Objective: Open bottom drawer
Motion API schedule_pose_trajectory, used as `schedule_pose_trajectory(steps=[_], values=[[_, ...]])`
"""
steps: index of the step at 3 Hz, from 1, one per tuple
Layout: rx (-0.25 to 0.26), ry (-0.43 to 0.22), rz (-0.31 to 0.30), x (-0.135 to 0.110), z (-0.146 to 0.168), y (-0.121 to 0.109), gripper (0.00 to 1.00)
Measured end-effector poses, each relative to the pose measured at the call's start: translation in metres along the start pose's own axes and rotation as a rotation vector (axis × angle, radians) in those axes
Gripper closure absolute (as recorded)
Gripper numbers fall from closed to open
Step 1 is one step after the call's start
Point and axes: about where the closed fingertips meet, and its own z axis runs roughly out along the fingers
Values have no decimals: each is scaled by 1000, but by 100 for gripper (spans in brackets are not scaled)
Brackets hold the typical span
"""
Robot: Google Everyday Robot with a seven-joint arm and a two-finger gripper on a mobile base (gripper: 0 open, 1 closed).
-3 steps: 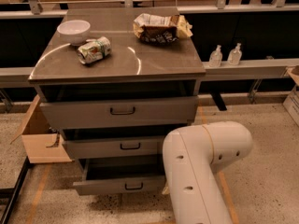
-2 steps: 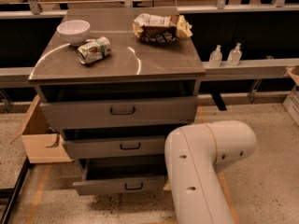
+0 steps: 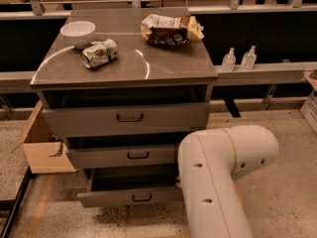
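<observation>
Claw is hidden behind the white arm (image 3: pixel 218 182), so its opening cannot be told; beside it, the part-open bottom drawer (image 3: pixel 114 198) should be drawn straight outward.

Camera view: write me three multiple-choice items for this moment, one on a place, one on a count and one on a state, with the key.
1. Where is the white bowl?
A) back left of the cabinet top
B) inside a drawer
C) on the floor

2. How many small bottles stand on the ledge right of the cabinet?
A) one
B) two
C) four

3. How is the bottom drawer?
A) flush shut
B) pulled partly out
C) lying on the floor

Key: 1 A, it sits beside the crushed can; 2 B, a pair stands side by side; 3 B, its dark inside shows behind the front. The hand is out of view, past the white arm.
</observation>
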Motion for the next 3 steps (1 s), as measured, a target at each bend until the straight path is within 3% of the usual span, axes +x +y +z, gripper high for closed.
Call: schedule_pose_trajectory(steps=[1,2,3], values=[[27,12,-14,2,2,-10,93],[60,9,-13,6,14,-17,100],[97,0,-23,7,27,-28,100]])
